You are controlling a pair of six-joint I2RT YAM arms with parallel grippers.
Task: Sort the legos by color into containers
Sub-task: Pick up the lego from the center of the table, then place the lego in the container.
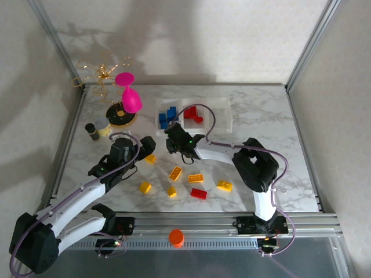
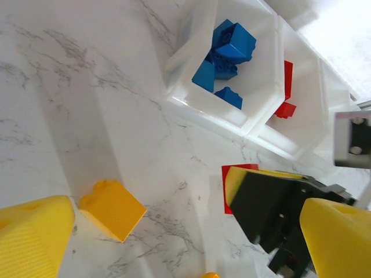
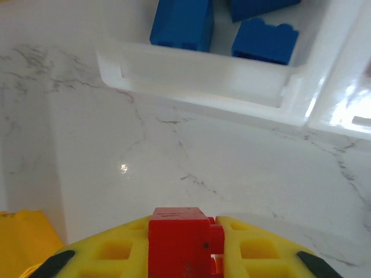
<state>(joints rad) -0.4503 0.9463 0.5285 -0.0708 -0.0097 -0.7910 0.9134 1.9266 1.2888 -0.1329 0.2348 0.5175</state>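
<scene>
Right wrist cam has red jammed between the pads. You actually got one, or just nudging it?

Me: Got it. My right claw (image 1: 174, 143) is clenched on a red lego (image 3: 178, 231), sitting just short of the near wall of the containers (image 3: 203, 81). Catch is, the compartment straight ahead has the blue legos (image 3: 264, 40) in it. The other red legos (image 1: 192, 113) are in the middle compartment, one over to the right.

Them: So what's the plan?

Me: I reckon go high enough to clear the wall and slide right until I'm over the middle one. Then let go low so it doesn't bounce into a neighbour. The walls between compartments are thin, so being centred matters more than being quick. My left claw (image 1: 145, 147) is released, pads wide apart, right beside a yellow lego (image 2: 112, 208) on the surface (image 2: 87, 87). It's close to the right claw, so I'd park it until the red is dropped.
</scene>
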